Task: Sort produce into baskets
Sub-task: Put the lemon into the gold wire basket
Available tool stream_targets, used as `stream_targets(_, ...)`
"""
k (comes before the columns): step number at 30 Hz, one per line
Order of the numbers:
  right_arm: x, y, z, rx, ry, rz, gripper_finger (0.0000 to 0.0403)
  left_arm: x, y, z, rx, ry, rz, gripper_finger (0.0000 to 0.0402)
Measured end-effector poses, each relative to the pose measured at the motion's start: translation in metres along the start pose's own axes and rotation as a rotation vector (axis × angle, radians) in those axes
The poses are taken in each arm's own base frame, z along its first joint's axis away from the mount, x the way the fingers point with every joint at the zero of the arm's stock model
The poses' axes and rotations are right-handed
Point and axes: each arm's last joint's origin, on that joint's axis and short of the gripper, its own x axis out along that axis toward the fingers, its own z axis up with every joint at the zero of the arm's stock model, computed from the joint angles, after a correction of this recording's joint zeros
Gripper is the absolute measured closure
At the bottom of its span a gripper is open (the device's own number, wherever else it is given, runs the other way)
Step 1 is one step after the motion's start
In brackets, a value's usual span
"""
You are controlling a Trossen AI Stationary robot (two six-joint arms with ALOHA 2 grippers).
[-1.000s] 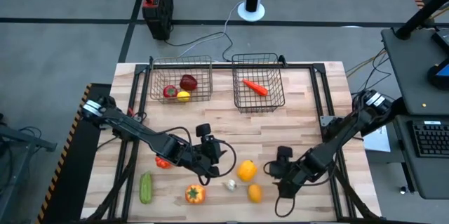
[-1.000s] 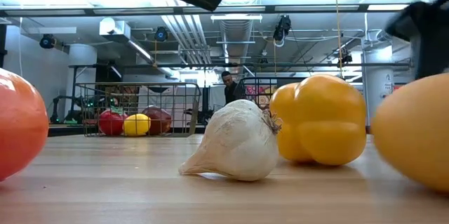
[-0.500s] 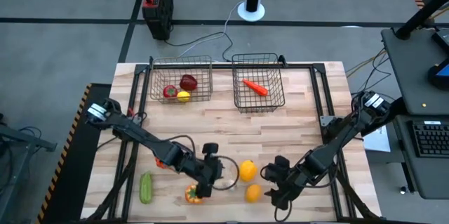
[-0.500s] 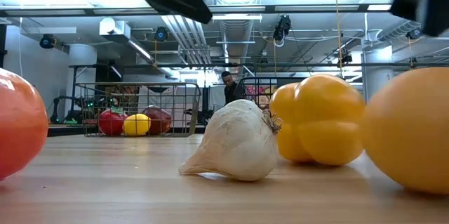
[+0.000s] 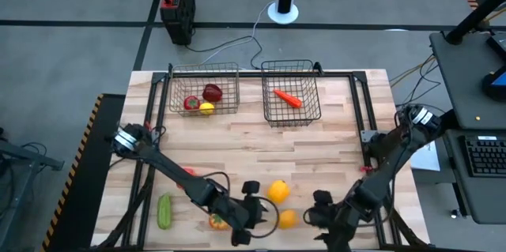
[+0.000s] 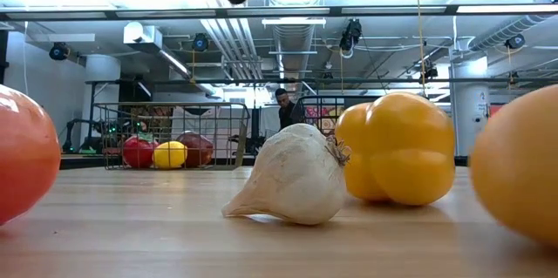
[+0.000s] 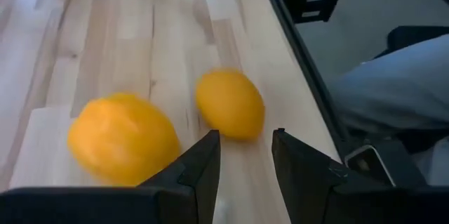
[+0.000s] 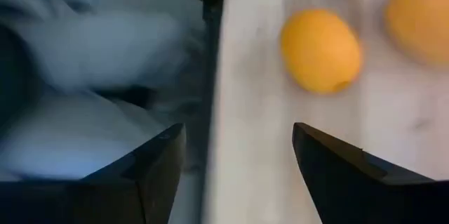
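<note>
Hovering low over the near edge of the counter [image 5: 237,145], the left claw [image 5: 251,214] has its two fingers a narrow gap apart with nothing between them, and its wrist camera looks past them at the yellow pepper [image 7: 123,138] and the orange [image 7: 229,102] lying just ahead. The garlic [image 6: 292,176] sits close beneath it, hidden from above by the arm, so a hurried descent could push it aside instead of trapping it, and being rounded it would likely roll. The right claw [image 5: 320,212] hangs spread wide and empty at the same near edge, just beside the orange [image 5: 287,219]; the orange rests near the counter's lip, and a nudge from either finger could send it off the counter. Both arms crowd the same small patch, so they could knock into each other if they close in together. An orange pepper [image 5: 217,220] lies half under the left arm and a cucumber [image 5: 164,210] farther left. Well apart at the far side, the left basket [image 5: 204,69] holds a tomato [image 5: 190,103], an apple [image 5: 212,92] and a lemon [image 5: 206,109], while the right basket [image 5: 290,67] holds a carrot [image 5: 287,97].
</note>
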Motion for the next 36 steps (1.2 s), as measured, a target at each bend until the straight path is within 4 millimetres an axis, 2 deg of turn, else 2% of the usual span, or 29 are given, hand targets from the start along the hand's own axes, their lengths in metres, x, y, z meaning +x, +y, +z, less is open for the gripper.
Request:
stream_targets(5, 0.015, 0.002, -0.001, -0.363, 0.009, -0.101, 0.0145, 0.013, -0.008, 0.014, 0.004, 0.06, 0.021, 0.0288)
stream_targets(14, 0.053, -0.003, 0.009, -0.616, 0.01, -0.293, 0.0076, 0.026, -0.025, 0.024, -0.028, 0.188, 0.13, 0.0288)
stream_targets(18, 0.066, -0.009, 0.013, -0.576, 0.014, -0.336, 0.0062, 0.023, -0.033, 0.03, -0.053, 0.179, 0.153, 0.0288)
stream_targets(25, 0.09, -0.019, 0.014, -0.53, 0.026, -0.357, 0.0065, 0.008, -0.044, 0.034, -0.066, 0.177, 0.252, 0.0288)
stream_targets(29, 0.105, -0.018, 0.013, -0.487, 0.004, -0.329, 0.007, 0.0, -0.044, 0.036, -0.075, 0.196, 0.309, 0.0287)
stream_targets(33, 0.111, -0.023, 0.015, -0.395, -0.02, -0.355, 0.0076, -0.003, -0.043, 0.041, -0.096, 0.185, 0.334, 0.0287)
stream_targets(36, 0.115, -0.024, 0.015, -0.389, -0.03, -0.357, 0.008, -0.004, -0.043, 0.042, -0.091, 0.174, 0.354, 0.0287)
